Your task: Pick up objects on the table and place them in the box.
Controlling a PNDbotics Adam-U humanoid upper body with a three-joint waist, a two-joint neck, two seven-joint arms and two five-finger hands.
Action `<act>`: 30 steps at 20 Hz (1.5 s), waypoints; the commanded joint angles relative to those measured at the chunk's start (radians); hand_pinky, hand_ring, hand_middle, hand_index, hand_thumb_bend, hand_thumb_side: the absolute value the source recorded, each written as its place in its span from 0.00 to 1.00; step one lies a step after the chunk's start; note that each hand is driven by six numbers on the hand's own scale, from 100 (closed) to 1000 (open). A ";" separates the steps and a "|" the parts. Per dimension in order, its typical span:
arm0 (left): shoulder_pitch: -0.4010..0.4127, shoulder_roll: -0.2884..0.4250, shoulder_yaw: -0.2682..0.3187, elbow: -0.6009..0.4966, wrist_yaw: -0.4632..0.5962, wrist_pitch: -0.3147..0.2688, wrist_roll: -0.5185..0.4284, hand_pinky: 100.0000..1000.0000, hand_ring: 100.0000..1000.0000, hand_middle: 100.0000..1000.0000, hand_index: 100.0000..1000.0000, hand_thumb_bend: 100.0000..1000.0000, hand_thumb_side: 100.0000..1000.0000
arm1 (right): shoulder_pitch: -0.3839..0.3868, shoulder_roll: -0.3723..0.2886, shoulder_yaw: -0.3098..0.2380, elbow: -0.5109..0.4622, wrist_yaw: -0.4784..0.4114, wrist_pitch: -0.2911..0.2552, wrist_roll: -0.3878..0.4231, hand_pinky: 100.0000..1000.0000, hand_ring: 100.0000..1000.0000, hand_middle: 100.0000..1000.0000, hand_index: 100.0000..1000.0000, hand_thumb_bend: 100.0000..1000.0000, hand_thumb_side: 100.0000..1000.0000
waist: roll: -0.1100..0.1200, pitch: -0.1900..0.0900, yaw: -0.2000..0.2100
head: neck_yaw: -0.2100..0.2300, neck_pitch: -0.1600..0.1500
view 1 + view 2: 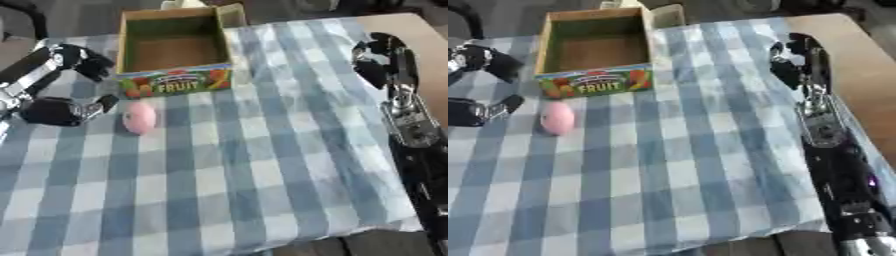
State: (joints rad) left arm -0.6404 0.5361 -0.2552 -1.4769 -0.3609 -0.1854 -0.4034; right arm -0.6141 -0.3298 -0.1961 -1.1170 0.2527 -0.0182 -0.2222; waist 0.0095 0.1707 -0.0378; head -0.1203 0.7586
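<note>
A pink egg-shaped object (138, 118) lies on the checked cloth just in front of the box's left corner. The open cardboard box (173, 82), labelled FRUIT on its front wall, stands at the back middle, and its brown floor shows nothing inside. My left hand (59, 111) comes in from the left edge and is open. Its fingers (83, 59) are spread above and its thumb is low, a little left of the pink object and not touching it. My right hand (798, 57) hovers over the far right of the cloth, fingers relaxed, holding nothing.
A blue and white checked cloth (262, 165) covers the table, and its front edge hangs off near the bottom. Bare wooden tabletop (859, 65) shows at the right. My right forearm (833, 165) runs along the cloth's right side.
</note>
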 commanded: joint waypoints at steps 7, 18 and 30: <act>-0.063 -0.036 -0.059 0.124 -0.230 -0.032 0.062 0.67 0.60 0.58 0.76 0.40 0.27 | -0.010 -0.012 0.003 -0.016 0.006 -0.001 0.005 0.43 0.82 0.68 0.80 0.00 0.22 | 0.001 -0.021 -0.006 | 0.002 0.003; -0.077 -0.094 -0.075 0.252 -0.362 -0.058 0.098 0.66 0.60 0.59 0.77 0.46 0.32 | -0.008 -0.009 0.003 -0.016 0.007 -0.002 0.008 0.43 0.82 0.68 0.80 0.00 0.22 | 0.003 -0.020 -0.009 | 0.005 0.004; -0.076 -0.118 -0.056 0.315 -0.424 -0.065 0.141 0.61 0.52 0.51 0.69 0.32 0.09 | -0.004 -0.009 0.003 -0.012 0.005 -0.002 0.009 0.43 0.82 0.67 0.80 0.00 0.22 | 0.002 -0.017 -0.008 | 0.002 0.005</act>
State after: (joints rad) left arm -0.6971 0.4081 -0.3228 -1.1571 -0.7794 -0.2518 -0.2720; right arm -0.6063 -0.3212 -0.1907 -1.1166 0.2541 -0.0193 -0.2144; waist 0.0130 0.1693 -0.0471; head -0.1171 0.7605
